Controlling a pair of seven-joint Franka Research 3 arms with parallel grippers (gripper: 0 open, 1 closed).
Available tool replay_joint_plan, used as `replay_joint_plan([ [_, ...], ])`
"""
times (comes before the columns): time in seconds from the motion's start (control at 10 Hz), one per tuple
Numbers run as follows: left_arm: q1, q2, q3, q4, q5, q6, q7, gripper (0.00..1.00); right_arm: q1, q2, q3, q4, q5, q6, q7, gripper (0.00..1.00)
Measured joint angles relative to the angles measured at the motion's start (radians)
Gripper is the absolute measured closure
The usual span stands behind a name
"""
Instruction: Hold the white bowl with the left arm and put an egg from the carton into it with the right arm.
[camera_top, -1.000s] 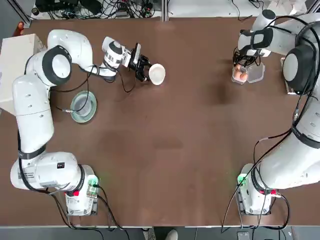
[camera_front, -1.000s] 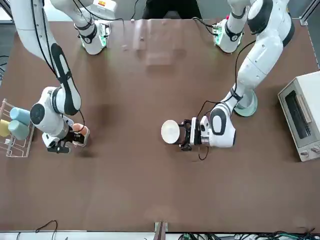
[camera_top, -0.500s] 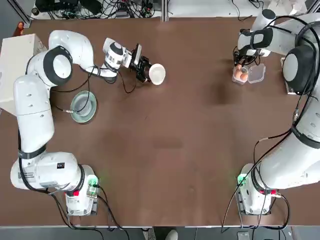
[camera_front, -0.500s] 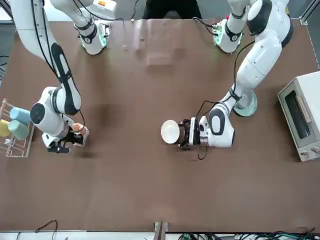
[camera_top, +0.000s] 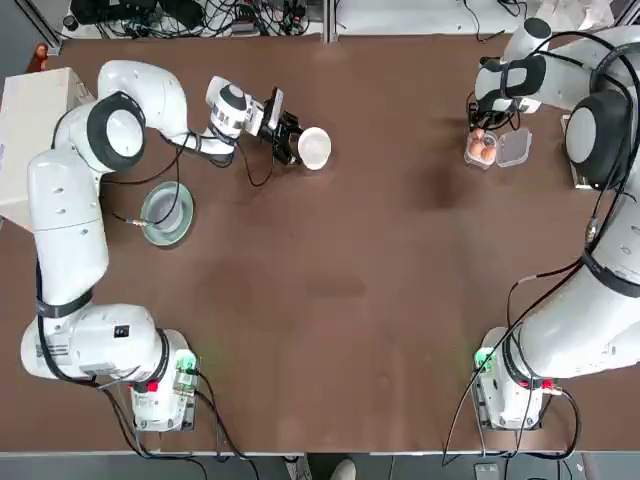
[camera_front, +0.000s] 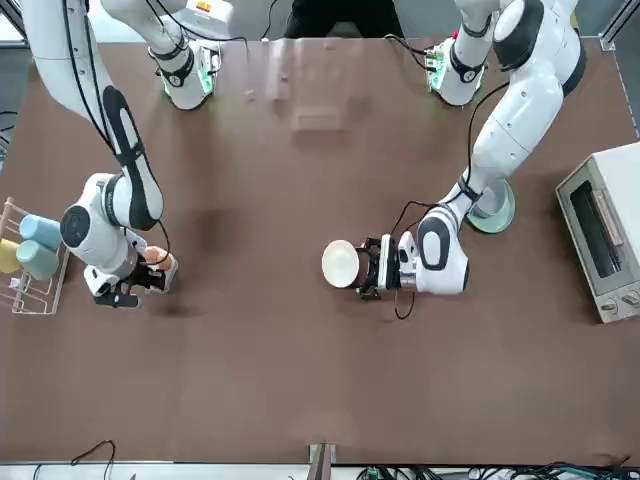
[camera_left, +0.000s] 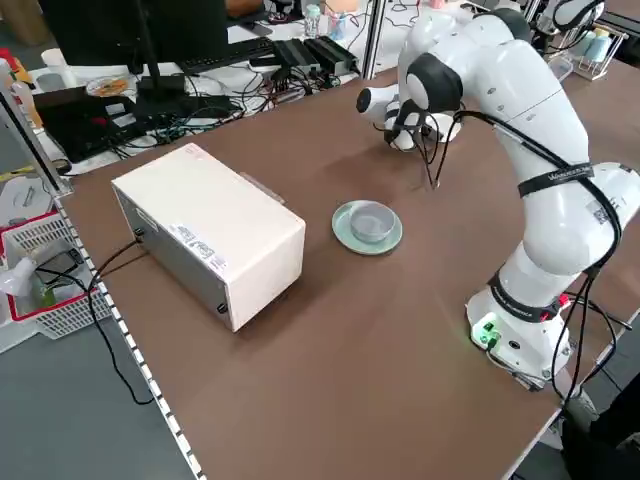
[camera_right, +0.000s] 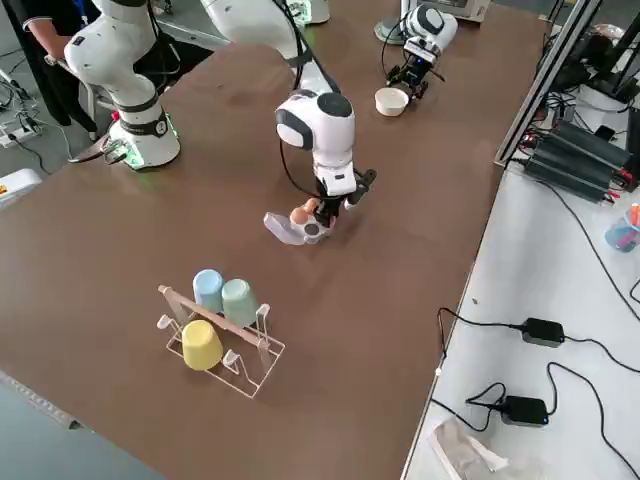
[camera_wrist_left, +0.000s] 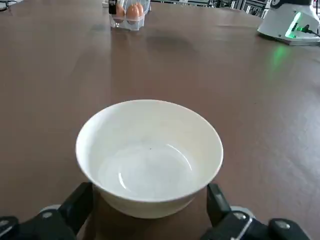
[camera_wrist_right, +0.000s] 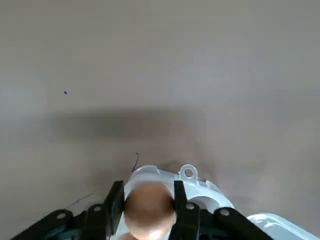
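Right wrist view shows the right gripper (camera_wrist_right: 149, 192) squeezing a brown egg (camera_wrist_right: 149, 210) at the clear egg carton (camera_wrist_right: 210, 192), so it's grabbing time, and next it should lift gently toward the white bowl (camera_wrist_left: 150, 155) that the left gripper (camera_wrist_left: 151, 197) pinches.

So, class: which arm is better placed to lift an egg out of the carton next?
Right, I'd judge: its gripper is over the carton, fingers closed around an egg. The left gripper holds the bowl across the table.
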Motion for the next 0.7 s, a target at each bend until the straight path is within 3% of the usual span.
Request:
replay_joint_plan([
  [0.7, 0.004, 0.0, 0.001, 0.001, 0.0, 0.004, 0.027, 0.0, 0.016, -0.011, 0.0, 0.081, 0.001, -0.139, 0.001, 0.55],
])
